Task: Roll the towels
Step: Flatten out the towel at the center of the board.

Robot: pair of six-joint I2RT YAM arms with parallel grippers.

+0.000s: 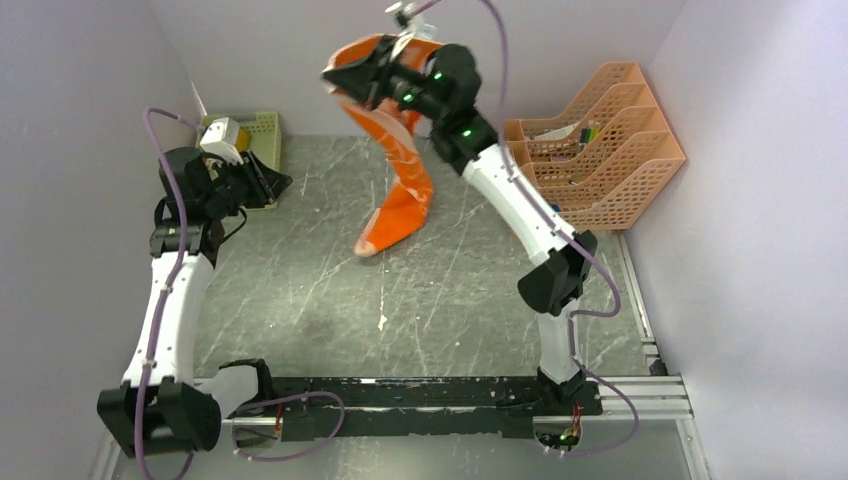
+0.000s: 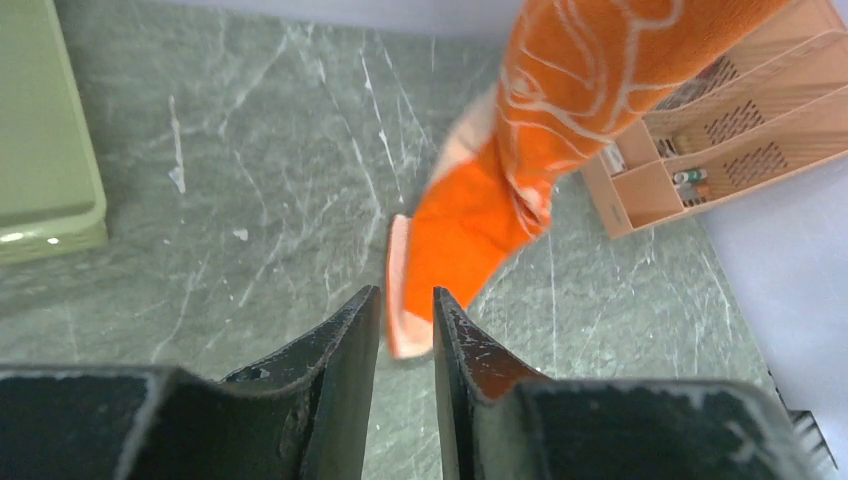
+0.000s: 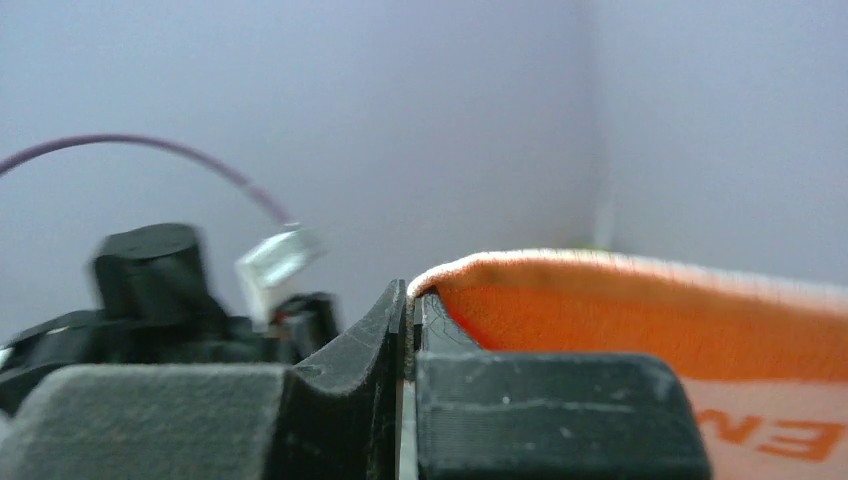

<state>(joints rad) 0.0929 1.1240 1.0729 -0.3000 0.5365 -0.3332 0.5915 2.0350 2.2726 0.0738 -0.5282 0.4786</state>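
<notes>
the right gripper [image 3: 410, 300] pinched the top edge of the orange towel [image 1: 403, 190], dangling it above the table [image 1: 300, 290]; the left gripper [image 2: 405, 300] hung narrowly parted, empty. not yet rolled: next, probably, laying it flat first

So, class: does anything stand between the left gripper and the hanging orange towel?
Nothing visible does. Only grey tabletop lies between the left gripper and the orange towel's hanging lower end; the green basket sits off to one side.
</notes>
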